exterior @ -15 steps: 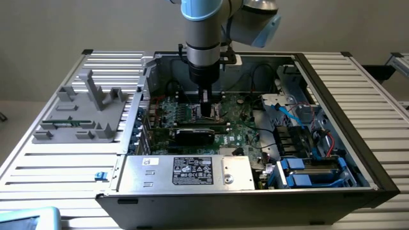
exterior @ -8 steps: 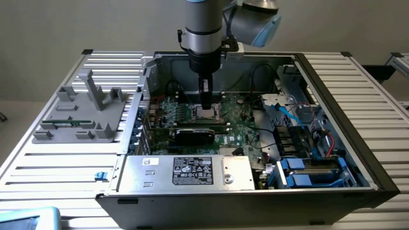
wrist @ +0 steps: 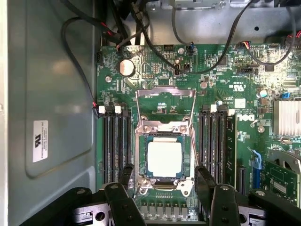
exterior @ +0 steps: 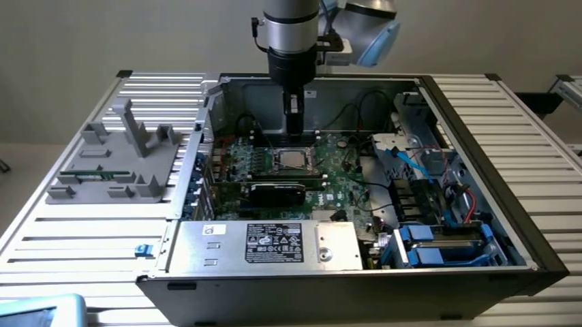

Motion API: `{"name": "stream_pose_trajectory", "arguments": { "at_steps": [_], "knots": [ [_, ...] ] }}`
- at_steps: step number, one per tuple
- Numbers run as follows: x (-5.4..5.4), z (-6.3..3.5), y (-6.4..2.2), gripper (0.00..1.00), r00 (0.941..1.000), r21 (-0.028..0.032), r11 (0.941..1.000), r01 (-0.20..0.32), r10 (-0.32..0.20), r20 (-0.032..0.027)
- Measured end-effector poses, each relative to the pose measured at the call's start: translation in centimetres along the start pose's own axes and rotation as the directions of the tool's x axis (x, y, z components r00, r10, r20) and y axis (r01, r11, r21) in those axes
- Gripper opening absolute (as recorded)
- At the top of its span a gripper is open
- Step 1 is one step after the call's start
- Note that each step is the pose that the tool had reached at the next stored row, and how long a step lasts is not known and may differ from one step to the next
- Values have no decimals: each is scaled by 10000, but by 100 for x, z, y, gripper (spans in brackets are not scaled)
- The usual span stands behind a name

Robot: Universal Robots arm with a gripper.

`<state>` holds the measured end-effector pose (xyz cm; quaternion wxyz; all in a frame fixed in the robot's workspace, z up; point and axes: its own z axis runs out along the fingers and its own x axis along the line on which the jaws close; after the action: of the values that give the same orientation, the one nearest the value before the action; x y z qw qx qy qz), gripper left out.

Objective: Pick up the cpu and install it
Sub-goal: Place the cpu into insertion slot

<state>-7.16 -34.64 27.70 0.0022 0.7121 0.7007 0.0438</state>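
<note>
The cpu [wrist: 164,158], a small square chip with a pale metal top, lies flat in the socket [wrist: 141,141] on the green motherboard; in the exterior view the cpu [exterior: 292,159] sits mid-board inside the open computer case. The socket's metal retention frame [wrist: 165,94] stands hinged open to its right. My gripper [exterior: 291,136] hangs straight above the chip. Its two black fingers [wrist: 126,175] flank the socket in the wrist view, apart from the chip. The gripper [wrist: 163,172] is open and holds nothing.
Memory slots [wrist: 116,146] line both sides of the socket, and black cables [wrist: 155,42] cross the board to its right. A black card [exterior: 277,192] and the power supply [exterior: 272,242] lie in front. A grey fixture [exterior: 118,160] stands at the exterior view's left.
</note>
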Motion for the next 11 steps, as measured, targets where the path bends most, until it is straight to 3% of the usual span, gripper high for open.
{"name": "stream_pose_trajectory", "arguments": {
  "at_steps": [3, 11],
  "knots": [
    [0, -6, 0, 64, 10000, -2, 10000, 0, 0, -7],
    [-2, -7, 1, 64, 9999, 1, 10000, -6, 6, -101]
  ]
}}
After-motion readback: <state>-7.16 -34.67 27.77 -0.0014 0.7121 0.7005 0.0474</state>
